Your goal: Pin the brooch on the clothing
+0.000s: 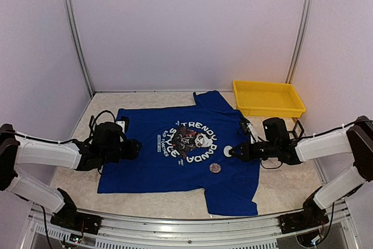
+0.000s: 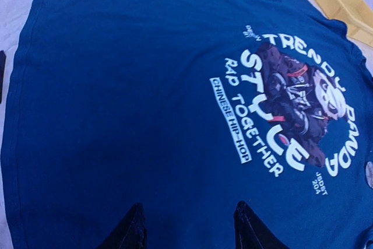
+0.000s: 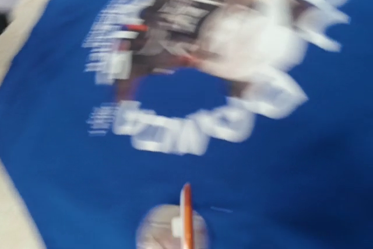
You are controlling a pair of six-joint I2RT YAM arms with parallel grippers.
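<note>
Top external view, right gripper (image 1: 234, 151) closed on white brooch (image 1: 228, 151) over blue T-shirt (image 1: 145, 164), left gripper (image 1: 138, 147) open.

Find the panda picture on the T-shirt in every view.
Top external: the panda picture sits mid-frame, on the chest of the T-shirt.
Left wrist: right of centre, lying tilted.
Right wrist: top centre, blurred.
Shared landmark: the white lettering ringing the panda shows in all three views.

Ahead of our right gripper (image 1: 236, 152) lies a blurred blue shirt (image 3: 280, 161). Closest in, an orange-edged disc (image 3: 185, 214) stands edge-on before a grey disc (image 3: 152, 230).
</note>
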